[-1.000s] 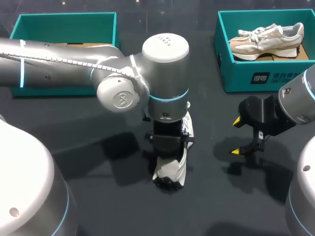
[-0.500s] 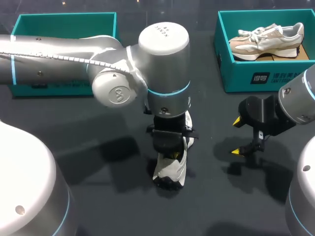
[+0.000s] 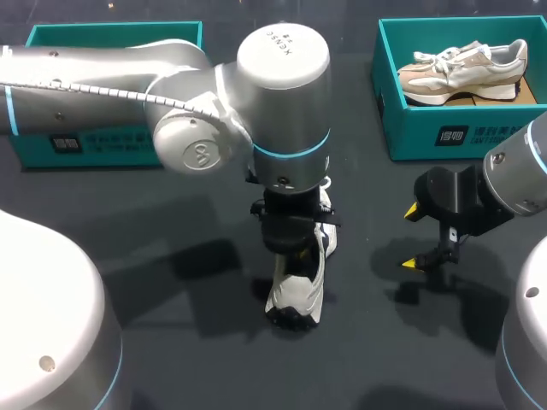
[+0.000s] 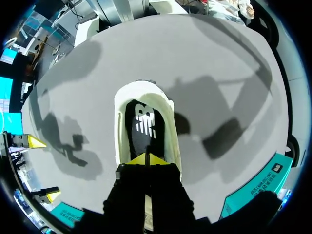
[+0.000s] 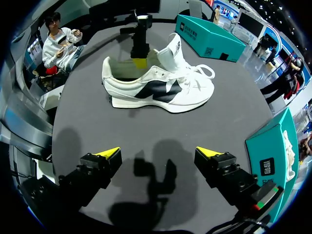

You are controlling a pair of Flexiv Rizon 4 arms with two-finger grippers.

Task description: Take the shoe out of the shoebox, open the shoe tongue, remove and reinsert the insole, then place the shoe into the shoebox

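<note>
While the left end effector (image 4: 146,160) hangs straight down into the heel opening of the white sneaker (image 3: 295,295), its two yellow tips are pressed together just above the black insole (image 4: 144,129). Nothing is pinched between them. The insole lies flat inside the sneaker, its white logo showing ahead of the tips. The sneaker stands upright on its sole near the middle of the dark bench (image 3: 188,342), heel toward the robot and toe pointing to the far side, outside both shoeboxes. From the right wrist view its black side panel faces the camera, and the tongue (image 5: 175,46) is lifted up and forward over the laces. The right end effector (image 5: 157,153) hovers above the bench well to the right of the sneaker, its fingers spread wide apart and holding nothing. One teal shoebox (image 3: 120,34) sits at the far left of the bench, partly behind the left arm. A second teal shoebox (image 3: 444,137) sits at the far right and holds a beige sneaker (image 3: 466,73) lying across it.
</note>
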